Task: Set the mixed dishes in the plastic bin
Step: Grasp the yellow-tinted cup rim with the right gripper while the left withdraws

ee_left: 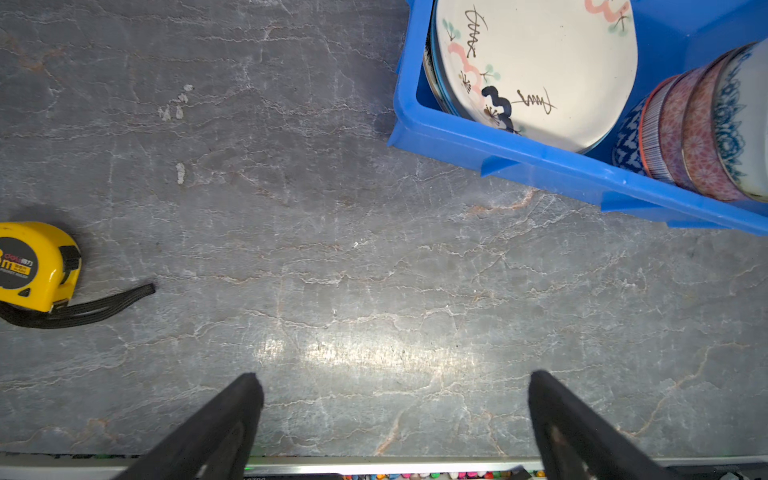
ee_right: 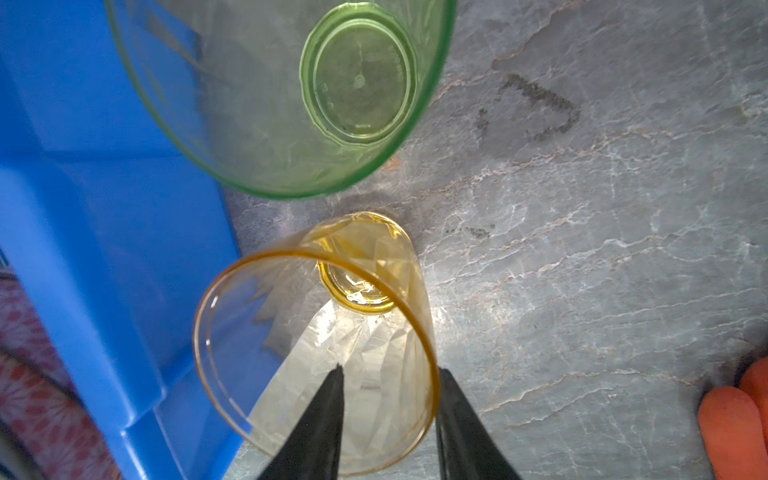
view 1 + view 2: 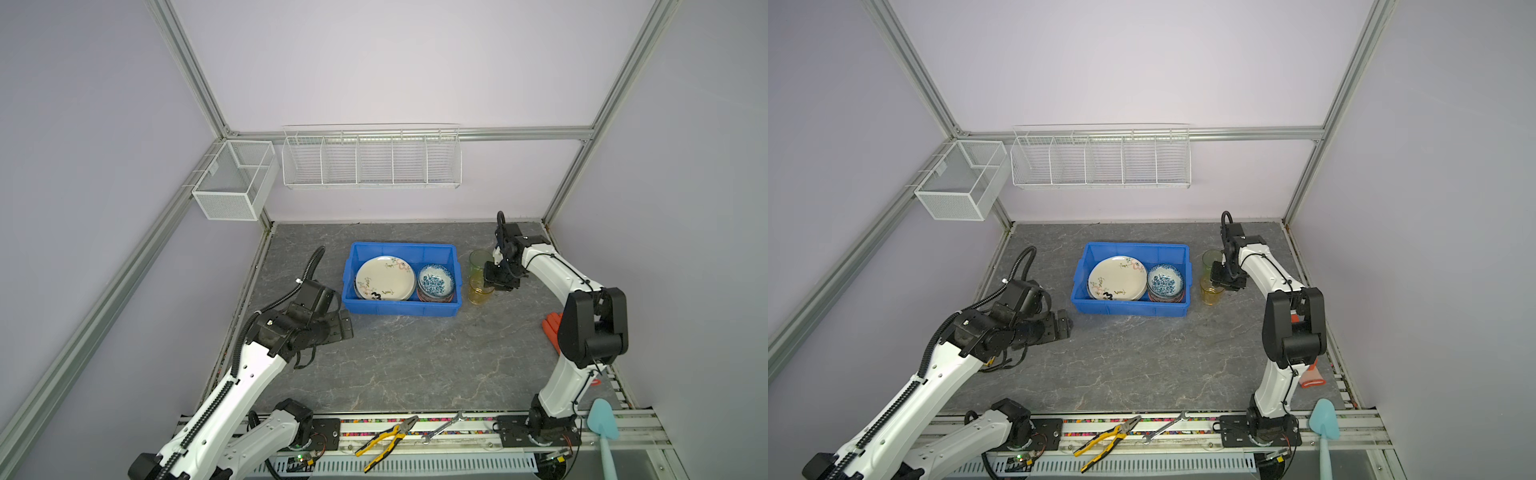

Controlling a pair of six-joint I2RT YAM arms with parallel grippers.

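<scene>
Nearest to me, my left gripper (image 1: 395,386) hangs idle over the bare grey table (image 3: 415,361), its jaws spread wide and holding nothing, with a yellow tape measure (image 1: 37,266) lying off to one side. Just beyond it sits the blue plastic bin (image 3: 401,309), already holding a cream floral plate (image 3: 384,278) on top of a stack of plates, and beside that a blue bowl (image 3: 435,279) topping a stack of patterned bowls. Past the bin's right end, my right gripper (image 2: 390,372) reaches down over the amber glass (image 2: 291,332), which stands upright on the table just beside the bin. One finger is inside the glass and one outside, astride its wall, with a gap left between them, so nothing is pinched yet. Farther back, the green glass (image 2: 291,95) stands upright close behind the amber one. I judge this to be the grasping step for the amber glass. Next I need to close firmly on its wall, lift straight up clear of the green glass, and carry it over the bin's rim.
</scene>
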